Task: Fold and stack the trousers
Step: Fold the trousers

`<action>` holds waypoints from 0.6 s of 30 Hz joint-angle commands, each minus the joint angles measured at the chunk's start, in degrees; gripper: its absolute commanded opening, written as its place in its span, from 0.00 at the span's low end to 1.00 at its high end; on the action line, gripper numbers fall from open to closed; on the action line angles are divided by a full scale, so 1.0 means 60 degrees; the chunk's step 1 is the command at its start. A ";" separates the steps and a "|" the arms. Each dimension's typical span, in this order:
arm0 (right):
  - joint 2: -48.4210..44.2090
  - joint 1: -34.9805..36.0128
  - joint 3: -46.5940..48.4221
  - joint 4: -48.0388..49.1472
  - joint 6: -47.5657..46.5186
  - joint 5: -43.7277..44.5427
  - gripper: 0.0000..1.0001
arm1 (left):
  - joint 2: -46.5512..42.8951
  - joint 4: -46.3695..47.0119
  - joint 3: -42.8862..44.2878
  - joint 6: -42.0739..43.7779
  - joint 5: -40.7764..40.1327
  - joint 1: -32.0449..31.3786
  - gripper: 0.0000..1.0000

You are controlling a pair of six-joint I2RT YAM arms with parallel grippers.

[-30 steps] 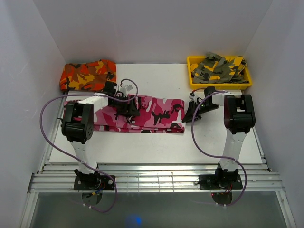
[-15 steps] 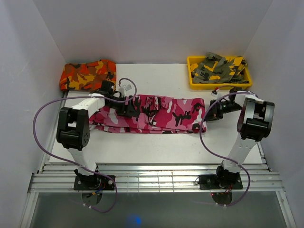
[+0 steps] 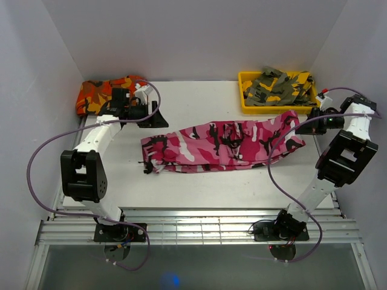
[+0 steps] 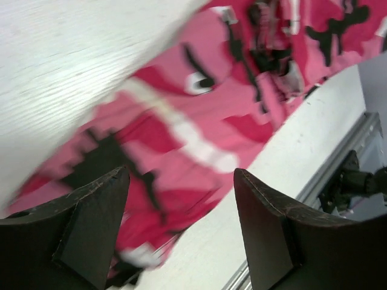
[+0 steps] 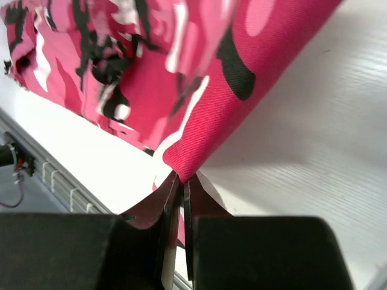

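Left tool [image 3: 158, 118]: jaws wide apart, nothing held; it hovers over the far-left part of the tabletop [image 3: 199, 184], near the left end of the trousers [image 3: 221, 145]; that rumpled end looks like its next hold.
Pink pair: lies lengthwise across the middle of the tabletop; left end bunched, right end lifted.
Right tool [image 5: 180, 181]: pinched tight on the right corner of the cloth, near the right edge; the step looks like stretching the cloth flat before folding; best to pull low and along the length, so the corner does not slip out.
Far-left corner: folded orange-red trousers [image 3: 109, 93] lie here, probably the stack; approach from the near side.
Near edge: a bare strip of tabletop runs in front of the cloth; room to fold toward.
Far-right corner: yellow bin [image 3: 245, 96] with olive-grey trousers [image 3: 278, 87]; the pinching tool is close to it and to the right edge; little room left to pull.
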 commanded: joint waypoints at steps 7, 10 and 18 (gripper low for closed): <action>-0.1537 0.0088 0.0636 -0.1033 -0.0311 -0.2517 0.08 | -0.0617 -0.1301 -0.1336 0.1381 -0.0931 0.0597 0.80; -0.1318 0.0644 0.0958 -0.1018 0.0056 -0.3352 0.08 | -0.0574 -0.1097 -0.1775 0.1352 -0.0392 0.0553 0.80; -0.0395 0.2987 0.2203 -0.1004 0.0892 -0.4715 0.08 | -0.0135 -0.0598 -0.2538 0.1133 -0.1119 0.0157 0.78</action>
